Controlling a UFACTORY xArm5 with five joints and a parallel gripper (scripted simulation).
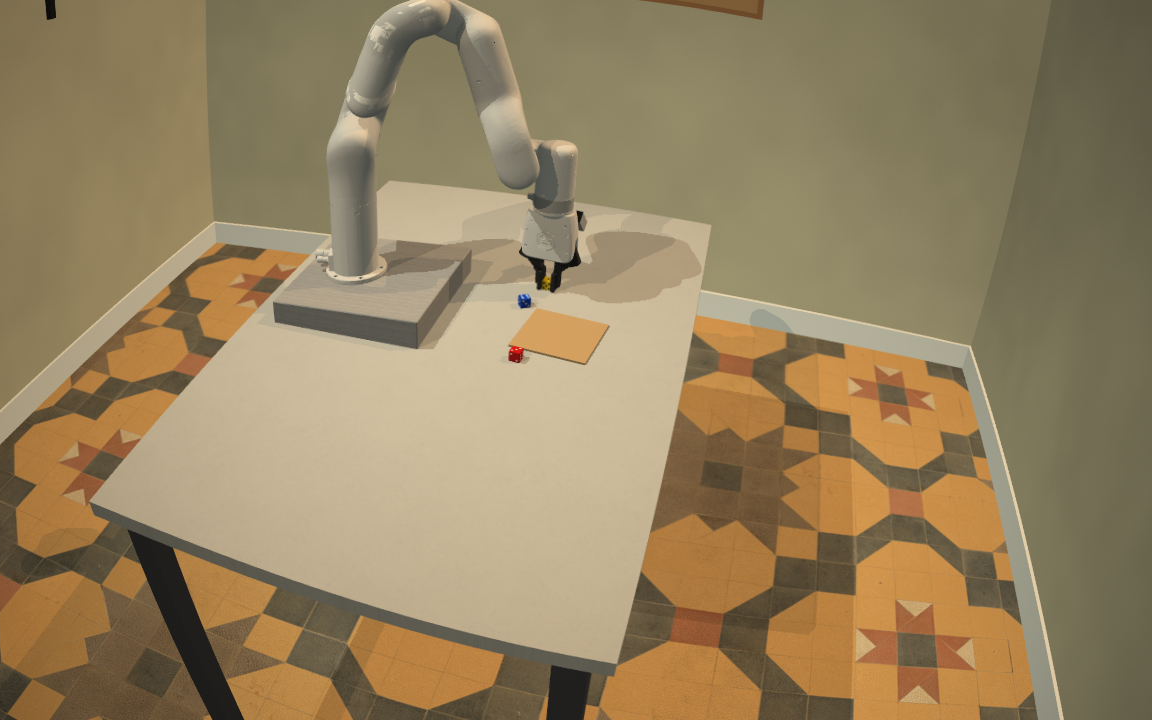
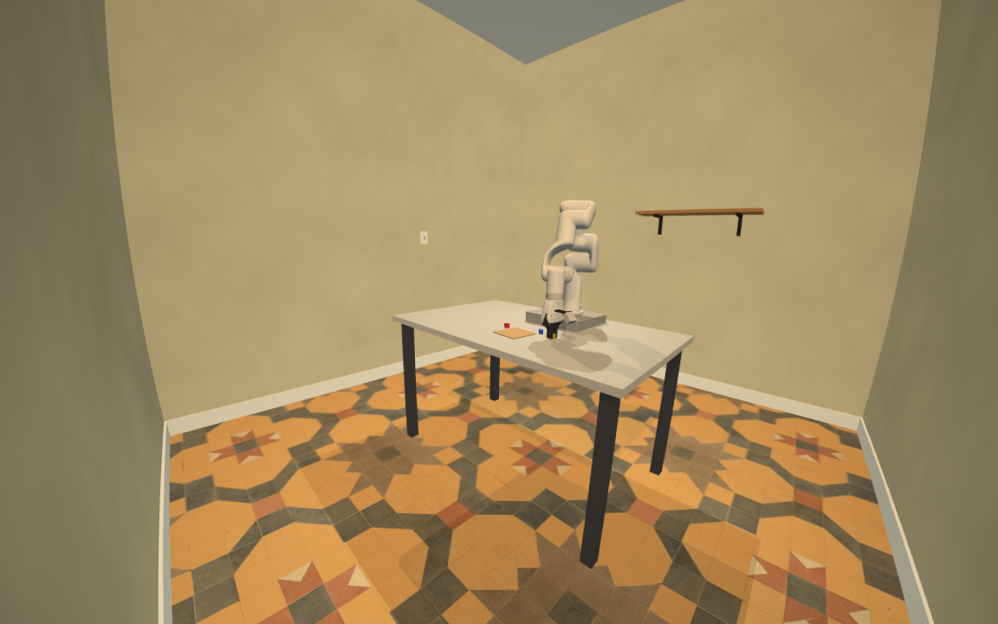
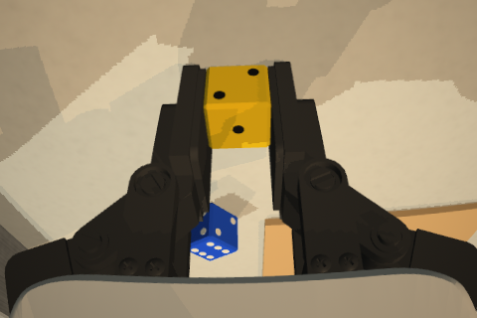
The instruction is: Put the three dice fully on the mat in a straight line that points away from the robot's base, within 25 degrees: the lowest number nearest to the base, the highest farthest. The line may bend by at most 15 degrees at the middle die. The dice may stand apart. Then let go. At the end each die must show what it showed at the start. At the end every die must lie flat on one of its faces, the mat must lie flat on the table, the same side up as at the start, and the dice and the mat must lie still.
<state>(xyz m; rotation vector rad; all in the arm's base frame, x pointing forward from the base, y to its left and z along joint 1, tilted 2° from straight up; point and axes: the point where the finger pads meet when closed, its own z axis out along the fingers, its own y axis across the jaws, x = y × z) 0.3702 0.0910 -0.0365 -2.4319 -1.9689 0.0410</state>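
My black two-fingered gripper [image 3: 238, 99] is clamped on the small yellow die [image 3: 238, 107], just beyond the flat tan cardboard mat [image 1: 559, 335], with the small blue die [image 1: 524, 300] resting nearby on the table.

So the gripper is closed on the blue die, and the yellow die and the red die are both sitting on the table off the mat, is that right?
Not quite. The gripper is closed on the yellow die, as the wrist view shows. It is the blue die that sits free on the table with the red die, both off the mat.
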